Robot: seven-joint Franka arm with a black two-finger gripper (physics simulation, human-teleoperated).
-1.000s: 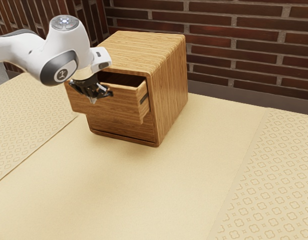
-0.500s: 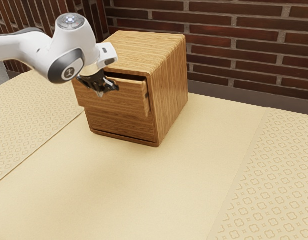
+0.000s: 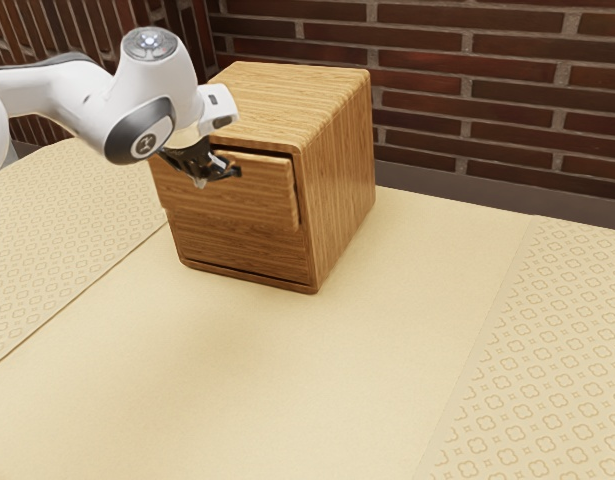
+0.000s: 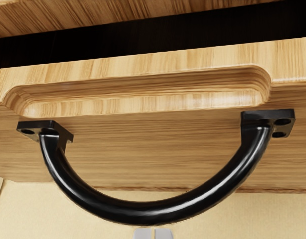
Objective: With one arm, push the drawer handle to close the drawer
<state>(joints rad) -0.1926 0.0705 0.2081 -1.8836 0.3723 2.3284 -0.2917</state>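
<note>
Wood-grained drawer (image 3: 262, 195) has slid inward — curved, glossy black handle (image 4: 153, 212) near the tool (image 3: 200, 184) — its tips together

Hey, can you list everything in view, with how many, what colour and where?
cabinet: 1, wood-brown, on the table
drawer: 1, wood-brown, in the cabinet's upper part, slightly open
handle: 1, black, on the drawer's front
lower front panel: 1, wood-brown, below the drawer
table: 1, cream, partly patterned, under the cabinet
brick wall: red-brown, behind the cabinet
arm: 1, white and grey, exterior view's upper left
gripper: 1, black, at the drawer's front
</note>
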